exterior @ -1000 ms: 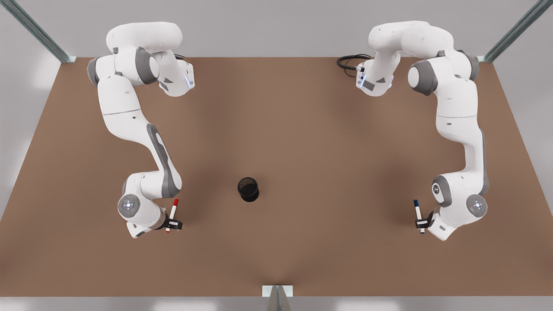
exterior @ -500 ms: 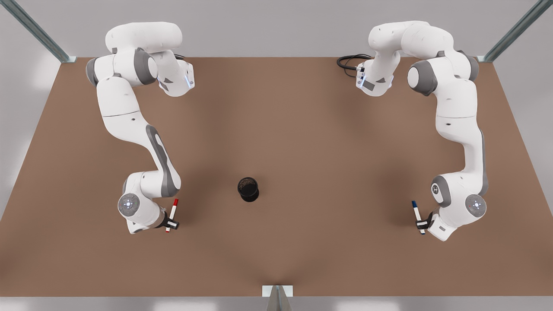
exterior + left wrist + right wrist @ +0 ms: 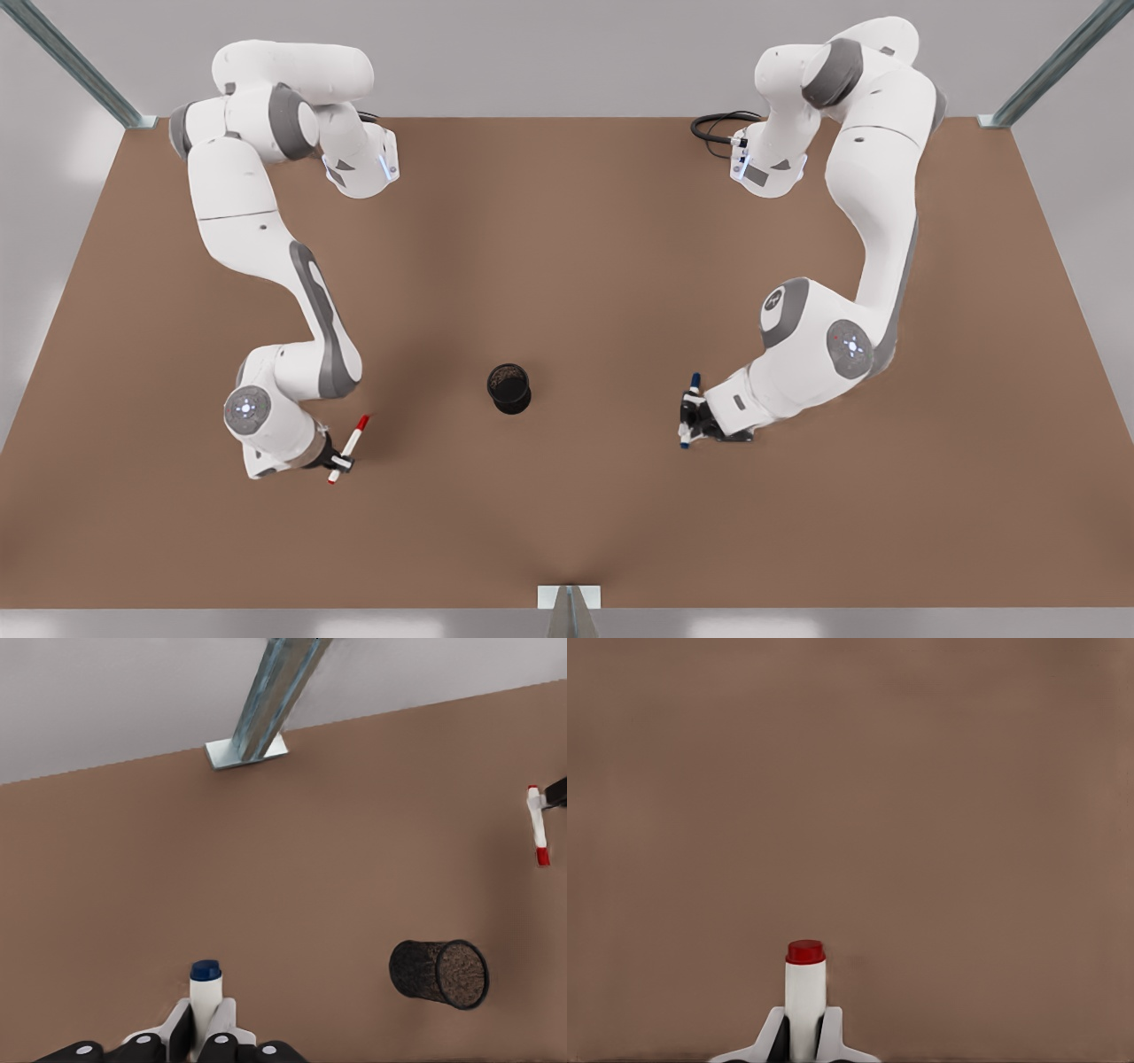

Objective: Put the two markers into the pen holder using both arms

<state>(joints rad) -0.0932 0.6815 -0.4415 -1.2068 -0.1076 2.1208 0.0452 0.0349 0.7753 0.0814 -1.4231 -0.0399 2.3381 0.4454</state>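
The black pen holder (image 3: 509,387) stands upright mid-table, and it also appears in the left wrist view (image 3: 440,973). On the front view's right, my left gripper (image 3: 691,418) is shut on the blue-capped marker (image 3: 695,383), some way from the holder. The left wrist view has that marker (image 3: 205,988) between the gripper's (image 3: 205,1036) fingers. On the front view's left, my right gripper (image 3: 341,462) is shut on the red-capped marker (image 3: 353,437), which is tilted. Up close, the red marker (image 3: 805,992) stands in that gripper (image 3: 804,1032), and it shows far off too (image 3: 537,826).
The brown table (image 3: 567,221) carries both arm bases at its far edge. A black cable (image 3: 716,128) loops beside the base on the front view's right. A metal post (image 3: 568,607) stands at the near edge's middle (image 3: 257,726).
My left arm has swung the blue marker well toward the pen holder. My right gripper has shifted slightly away from the holder, and the red marker now tilts more.
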